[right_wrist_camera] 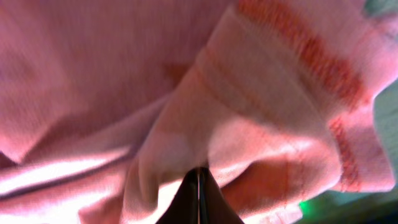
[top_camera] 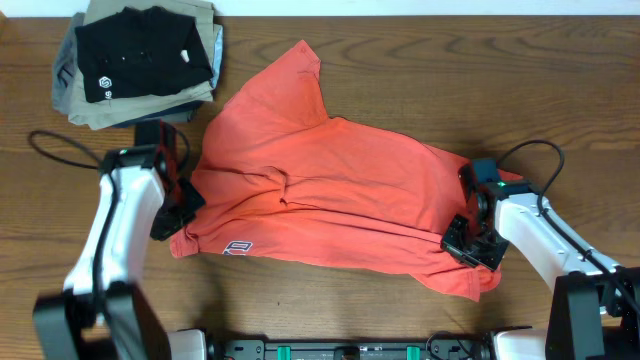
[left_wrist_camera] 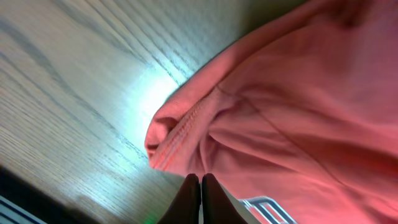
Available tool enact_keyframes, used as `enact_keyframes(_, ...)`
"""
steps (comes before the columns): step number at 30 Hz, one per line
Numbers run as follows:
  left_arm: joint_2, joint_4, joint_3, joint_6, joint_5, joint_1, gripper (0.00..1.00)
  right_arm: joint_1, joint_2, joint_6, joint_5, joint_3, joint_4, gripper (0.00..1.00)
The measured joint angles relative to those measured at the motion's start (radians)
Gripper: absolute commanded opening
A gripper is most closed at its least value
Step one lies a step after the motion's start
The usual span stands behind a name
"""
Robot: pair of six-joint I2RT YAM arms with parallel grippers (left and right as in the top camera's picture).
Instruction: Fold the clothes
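The clothes (top_camera: 330,190), a coral-red T-shirt, lie crumpled across the middle of the wooden table (top_camera: 480,70), one sleeve pointing to the far side. A bit of white lettering (top_camera: 238,246) shows at the near left hem. My left gripper (top_camera: 185,207) sits at the shirt's left edge. In the left wrist view it (left_wrist_camera: 200,179) is shut, tips empty above the edge of the red cloth (left_wrist_camera: 298,112). My right gripper (top_camera: 462,236) is at the shirt's right end. In the right wrist view it (right_wrist_camera: 199,172) is shut with folds of the cloth (right_wrist_camera: 124,74) gathered round the tips.
A pile of folded garments (top_camera: 90,105) with a black shirt (top_camera: 140,55) on top stands at the back left corner, close to the left arm. Black cables loop from my arms at the left (top_camera: 60,150) and right (top_camera: 540,150).
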State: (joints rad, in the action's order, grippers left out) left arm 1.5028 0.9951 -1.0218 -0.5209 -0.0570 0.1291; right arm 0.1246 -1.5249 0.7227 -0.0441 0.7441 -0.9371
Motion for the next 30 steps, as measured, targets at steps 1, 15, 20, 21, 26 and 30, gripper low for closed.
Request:
enact_keyframes(1, -0.028, 0.002, 0.0, -0.001, -0.001, 0.0, 0.06, -0.002, 0.0, 0.0, 0.0, 0.0, 0.003, 0.01)
enact_keyframes(15, -0.151, 0.003, 0.012, 0.121, 0.233, -0.088, 0.06, 0.054, 0.0, -0.121, -0.195, 0.0, 0.087, 0.04)
enact_keyframes(20, -0.119, -0.054, 0.079, 0.141, 0.281, -0.179, 0.06, 0.111, 0.0, -0.135, -0.22, 0.0, 0.116, 0.05)
enact_keyframes(21, -0.104, -0.069, 0.094, 0.142, 0.288, -0.189, 0.06, 0.118, 0.0, -0.135, -0.221, 0.0, 0.116, 0.05)
enact_keyframes(26, -0.028, -0.098, 0.115, 0.145, 0.296, -0.198, 0.06, 0.135, 0.0, -0.117, -0.22, -0.006, 0.108, 0.06)
enact_keyframes(30, 0.002, -0.121, 0.115, 0.145, 0.298, -0.198, 0.06, 0.135, 0.0, -0.084, -0.206, -0.038, 0.105, 0.04)
